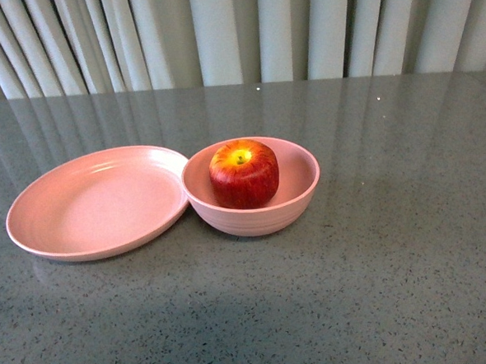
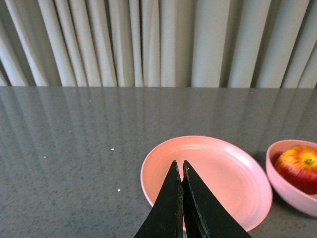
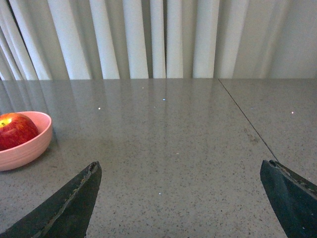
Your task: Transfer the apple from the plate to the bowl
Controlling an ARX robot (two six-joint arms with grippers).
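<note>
The red apple (image 1: 243, 174), with a yellow patch round its stem, sits inside the deep pink bowl (image 1: 303, 196) at the table's middle. The shallow pink plate (image 1: 96, 203) lies bare just left of the bowl, rims touching. Neither arm shows in the front view. In the left wrist view my left gripper (image 2: 179, 164) is shut with nothing in it, its tips over the near part of the plate (image 2: 228, 173), the bowl (image 2: 287, 186) and apple (image 2: 299, 166) off to one side. My right gripper (image 3: 181, 166) stands wide open over bare table, with the bowl (image 3: 27, 146) and apple (image 3: 16, 130) well away from it.
A grey speckled table (image 1: 382, 289) carries everything. Pale pleated curtains (image 1: 234, 30) hang along its far edge. A thin seam (image 3: 245, 119) crosses the tabletop in the right wrist view.
</note>
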